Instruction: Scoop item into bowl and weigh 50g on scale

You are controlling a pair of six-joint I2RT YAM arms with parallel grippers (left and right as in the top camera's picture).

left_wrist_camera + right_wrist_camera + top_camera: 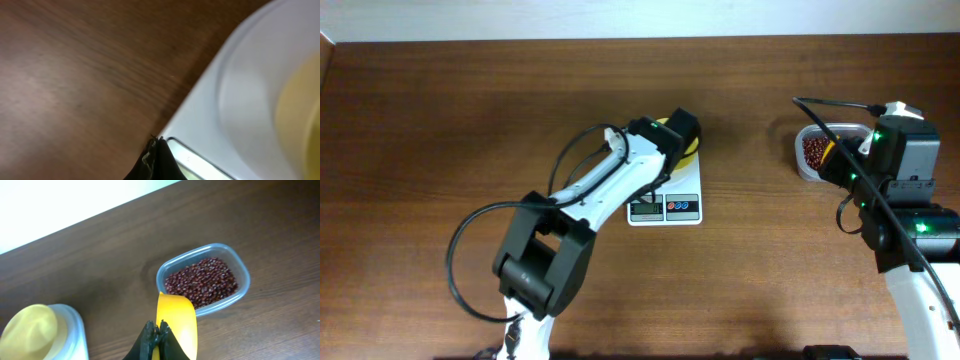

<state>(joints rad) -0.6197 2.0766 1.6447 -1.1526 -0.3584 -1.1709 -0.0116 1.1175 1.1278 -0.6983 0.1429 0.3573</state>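
The wooden table [420,120] stretches wide to the left of the scale [685,185]. Well right of the scale stands a clear tub [165,272] with the beans [202,280]. The bowl [30,327] sits on the scale. The left gripper [155,142], fingers together and holding nothing, is at the scale's edge. The right gripper [156,332] is clamped on a yellow scoop [176,317] well above the tub.

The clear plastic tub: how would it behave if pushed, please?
The clear rectangular plastic tub looks thin-walled, probably light and apt to slide on the wooden table. Low, wide and holding reddish-brown beans, it seems unlikely to tip.
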